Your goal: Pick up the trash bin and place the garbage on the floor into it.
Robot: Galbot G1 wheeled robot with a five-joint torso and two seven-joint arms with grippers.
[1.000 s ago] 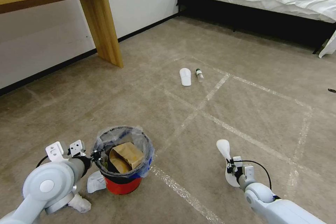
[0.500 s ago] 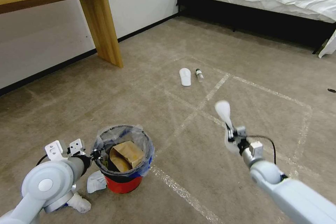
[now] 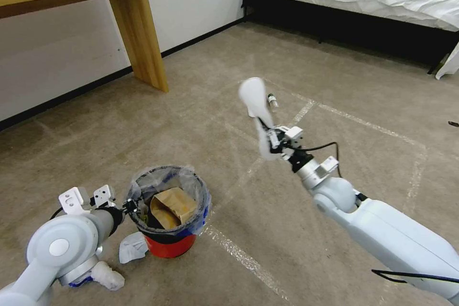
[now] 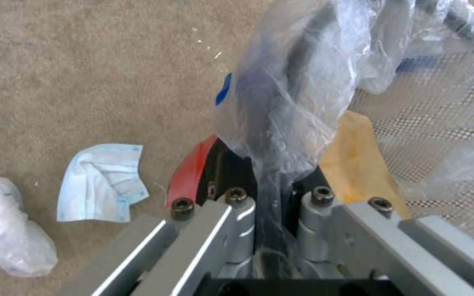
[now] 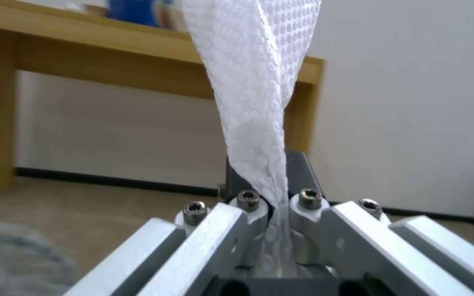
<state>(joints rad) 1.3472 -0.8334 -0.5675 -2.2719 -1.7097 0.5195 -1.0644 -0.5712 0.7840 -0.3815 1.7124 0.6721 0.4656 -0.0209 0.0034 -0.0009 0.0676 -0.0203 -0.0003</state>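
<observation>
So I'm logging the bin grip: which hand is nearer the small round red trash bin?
Left. The left hand is clamped on the plastic-lined rim of the small round red trash bin; the right hand is raised off to the bin's right, gripping a flat white slipper.

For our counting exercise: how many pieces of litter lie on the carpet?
At least 4: a face mask and a white wad beside the bin, a bottle and a flat white piece farther off. The raised slipper may hide more.
</observation>
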